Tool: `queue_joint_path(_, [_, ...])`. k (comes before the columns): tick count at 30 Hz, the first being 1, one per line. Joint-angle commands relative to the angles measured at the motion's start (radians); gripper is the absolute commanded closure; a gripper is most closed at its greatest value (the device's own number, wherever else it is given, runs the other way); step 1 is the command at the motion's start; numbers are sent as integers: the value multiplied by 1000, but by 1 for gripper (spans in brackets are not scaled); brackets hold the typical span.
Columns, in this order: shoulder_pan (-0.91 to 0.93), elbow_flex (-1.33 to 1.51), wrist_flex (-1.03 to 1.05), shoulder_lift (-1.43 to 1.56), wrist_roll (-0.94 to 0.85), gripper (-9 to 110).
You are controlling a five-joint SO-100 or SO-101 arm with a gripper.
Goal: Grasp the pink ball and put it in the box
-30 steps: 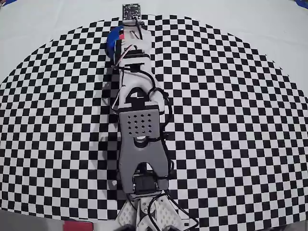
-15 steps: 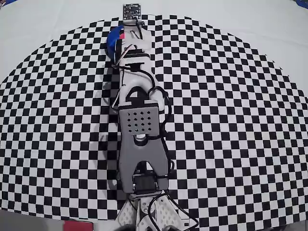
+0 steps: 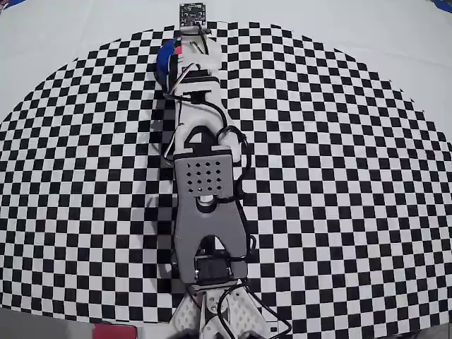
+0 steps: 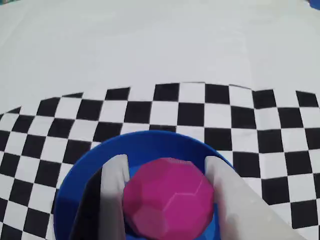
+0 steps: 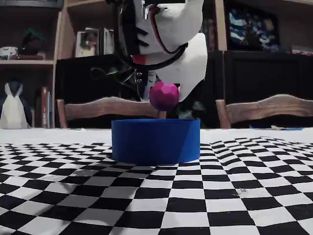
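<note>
The pink ball [image 4: 169, 197] is a faceted magenta sphere held between my gripper's two white fingers [image 4: 114, 192]. My gripper [image 4: 166, 161] is shut on it, directly over the box [image 4: 145, 145], a round bright blue tub. In the fixed view the ball [image 5: 164, 95] hangs a little above the rim of the box [image 5: 155, 141], with the gripper [image 5: 164, 90] and wrist above it. In the overhead view the arm reaches to the far edge of the checkered mat, and only a blue sliver of the box [image 3: 165, 62] shows left of the gripper [image 3: 185, 53]; the ball is hidden there.
A small dark circuit board [image 3: 191, 13] on the gripper shows just beyond the mat's far edge. A red object [image 3: 113, 332] sits at the near left by the arm's base. Chairs [image 5: 98, 107] and shelves stand behind the table. The checkered mat [image 3: 339, 176] spreads to both sides of the arm.
</note>
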Motion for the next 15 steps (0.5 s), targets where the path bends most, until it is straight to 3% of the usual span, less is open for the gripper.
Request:
queue_joint_path(1, [2,-52,5,8,12,101])
queue_joint_path(15, [0,-55,15,2,12,101])
